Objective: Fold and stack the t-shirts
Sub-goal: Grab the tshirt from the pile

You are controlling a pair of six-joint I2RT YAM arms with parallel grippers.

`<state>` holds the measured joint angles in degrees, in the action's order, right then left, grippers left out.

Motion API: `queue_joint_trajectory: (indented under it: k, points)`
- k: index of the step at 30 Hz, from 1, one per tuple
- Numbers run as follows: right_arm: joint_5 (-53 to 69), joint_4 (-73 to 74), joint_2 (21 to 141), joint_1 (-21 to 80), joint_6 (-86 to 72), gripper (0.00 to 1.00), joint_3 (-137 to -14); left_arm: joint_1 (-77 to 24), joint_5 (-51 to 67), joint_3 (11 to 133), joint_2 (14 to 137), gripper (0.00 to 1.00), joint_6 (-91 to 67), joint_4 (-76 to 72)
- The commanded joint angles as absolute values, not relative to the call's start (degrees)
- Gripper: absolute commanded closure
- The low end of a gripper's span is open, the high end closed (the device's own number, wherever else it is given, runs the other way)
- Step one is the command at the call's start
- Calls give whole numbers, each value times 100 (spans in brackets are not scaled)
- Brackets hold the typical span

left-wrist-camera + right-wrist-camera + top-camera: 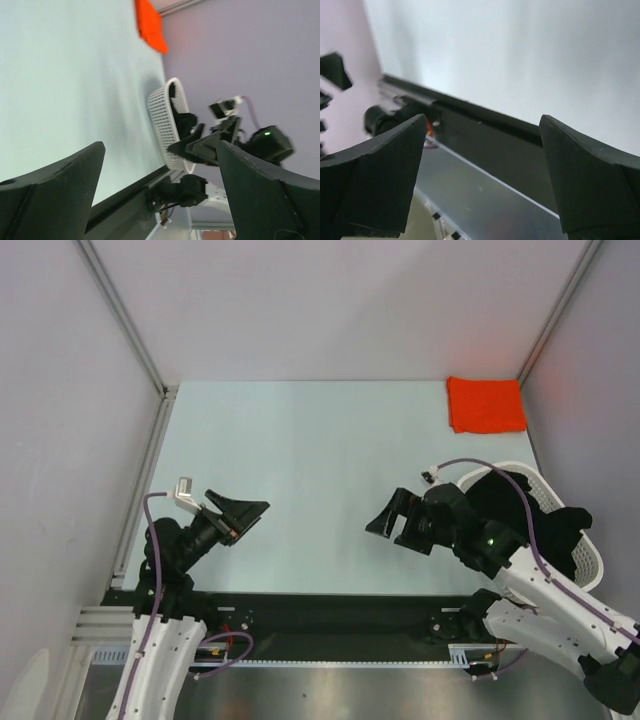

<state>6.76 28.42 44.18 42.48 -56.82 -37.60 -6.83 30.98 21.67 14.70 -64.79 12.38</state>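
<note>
**Both Claws Wide Open, No Shirt Picked Up Yet**

The left gripper (250,520) and the right gripper (385,530) hang well above the table (300,440), near the robot's edge, and point at each other. Both have their jaws spread wide, with nothing between them. That looks like a ready pose: open claws can go straight down onto cloth.

The orange-red shirt (485,405) lies in the far right corner of the table. It is flat and square, so it looks folded already. It is well apart from both grippers. The black shirt (562,535) is bunched up in the white basket (592,565) at the right side, just beside the right arm. It looks like the next job, and the right gripper is the nearer one.

The top view shows the whole table and both arms at once. The left wrist view looks sideways across the table and shows the basket's mesh wall, with the black shirt poking over the rim. The right wrist view shows only its own fingers (375,170), the table edge and part of the left arm — no shirt at all.
</note>
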Motion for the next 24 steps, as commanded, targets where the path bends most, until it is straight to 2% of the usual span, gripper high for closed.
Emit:
queue_joint_trajectory:
  k: [1,5,8,13,16,18,24]
  points:
    - [-473,4629,4859,4061,-4914,0,-4735,-633,2709,2663,1687,0,-5660,2275]
    - [-1001,6036,5439,3289,-4273,0,-5693,-633,2969,2541,2170,0,-5984,2435]
    - [-1887,6819,5861,2498,-4016,0,-6458,-633,3147,2635,2688,0,-5672,2373]
    - [-2382,6760,6170,171,-3341,0,-6706,-642,1444,4094,2918,0,-4291,3989]
    - [-2347,6296,6196,-965,-3173,0,-6444,-642,731,4587,2813,0,-4481,4516]
    - [-2470,6109,6310,-1220,-3260,1,-6153,-642,1044,4615,2760,0,-4378,4379]
    - [-2733,5047,6994,-1766,-3586,2,-5406,-633,3448,4386,3286,0,-4184,3044]
